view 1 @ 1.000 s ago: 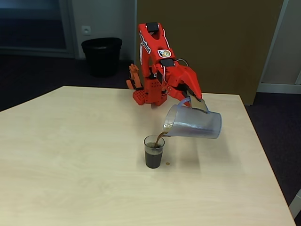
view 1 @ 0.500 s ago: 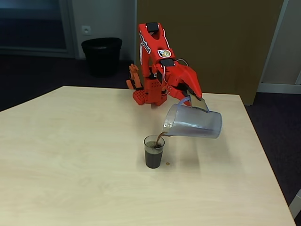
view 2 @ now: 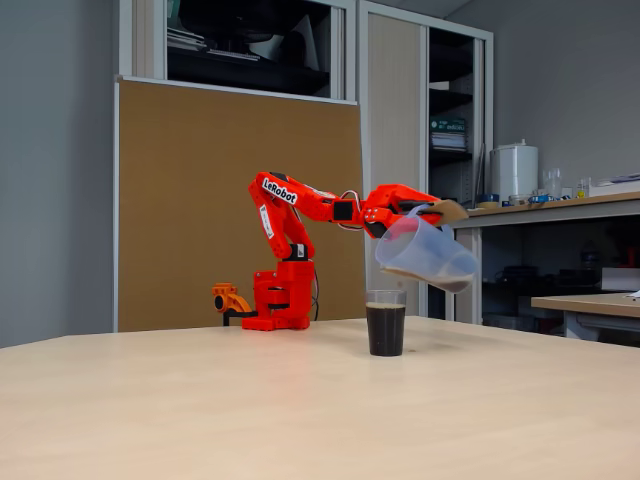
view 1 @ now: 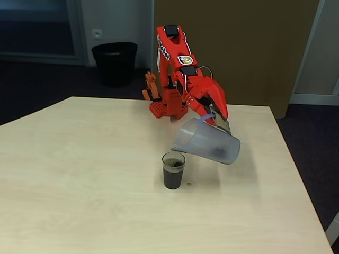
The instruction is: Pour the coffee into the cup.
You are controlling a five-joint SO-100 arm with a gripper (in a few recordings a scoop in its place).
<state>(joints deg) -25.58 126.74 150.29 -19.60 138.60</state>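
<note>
jug (view 1: 207, 143) – tilted, spout toward cup (view 1: 173, 170) | gripper (view 1: 218, 119) – clamps handle

Brown pinboard wall (view 2: 200, 200), black bin (view 1: 114, 62)

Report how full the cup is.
About three quarters full: dark coffee fills the upright cup to a clear band below the rim.

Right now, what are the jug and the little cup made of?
The jug looks like cloudy, bluish-grey plastic: light passes through, but blurred. The cup looks like clear, smooth plastic or glass; the dark coffee shows sharply through its wall. The pictures can't settle which.
</note>
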